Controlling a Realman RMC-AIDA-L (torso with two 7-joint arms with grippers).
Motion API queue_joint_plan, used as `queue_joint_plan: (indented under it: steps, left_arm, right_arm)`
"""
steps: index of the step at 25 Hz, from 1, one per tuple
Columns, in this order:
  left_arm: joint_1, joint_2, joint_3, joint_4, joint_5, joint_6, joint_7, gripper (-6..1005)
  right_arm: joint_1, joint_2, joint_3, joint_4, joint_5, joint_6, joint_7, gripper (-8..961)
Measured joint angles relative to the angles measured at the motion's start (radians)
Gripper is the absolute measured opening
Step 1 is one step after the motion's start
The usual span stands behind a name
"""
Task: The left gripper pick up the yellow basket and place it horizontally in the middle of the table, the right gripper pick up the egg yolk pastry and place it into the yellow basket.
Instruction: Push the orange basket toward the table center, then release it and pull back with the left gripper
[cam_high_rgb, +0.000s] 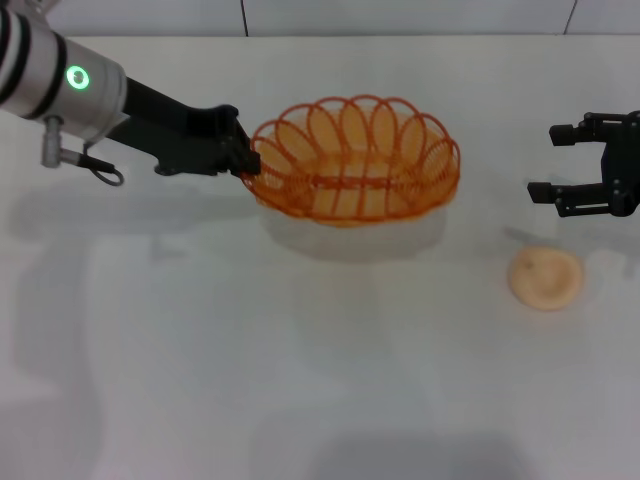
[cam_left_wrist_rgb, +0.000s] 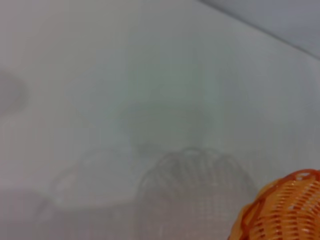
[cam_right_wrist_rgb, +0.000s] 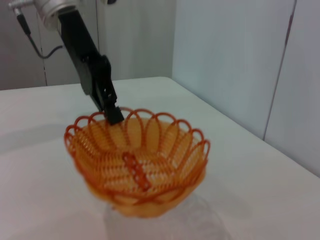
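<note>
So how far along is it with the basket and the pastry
Nothing is finished yet. In hand: the left pincer grips the rim of the yellow basket, which seems lifted above its shadow on the table. Left: setting the basket down mid-table, then the pastry step. The egg yolk pastry lies untouched on the table, with the open right pincer above it.

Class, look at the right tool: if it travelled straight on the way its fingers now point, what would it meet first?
The right tool points toward the robot's left, so probably the yellow basket, held above the table by the left tool. Depth is uncertain.
</note>
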Motion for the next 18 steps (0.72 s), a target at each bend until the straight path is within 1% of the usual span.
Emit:
queue_joint_plan:
  steps: [3, 7, 14, 18]
  left_arm:
    - [-0.021, -0.003, 0.004, -0.067, 0.007, -0.028, -0.002, 93]
    - [-0.074, -0.006, 0.006, -0.158, 0.040, -0.066, -0.002, 104]
    - [-0.129, -0.022, 0.015, -0.238, 0.087, -0.114, -0.004, 125]
    - [-0.140, -0.026, 0.016, -0.258, 0.086, -0.129, -0.009, 137]
  right_arm:
    - [-0.001, 0.000, 0.000, 0.000, 0.000, 0.000, -0.012, 794]
    - [-0.002, 0.000, 0.001, 0.004, 0.000, 0.000, -0.020, 794]
    - [-0.022, 0.002, 0.005, 0.003, 0.004, 0.000, -0.025, 793]
    - [-0.028, 0.003, 0.005, 0.003, 0.006, 0.001, -0.025, 793]
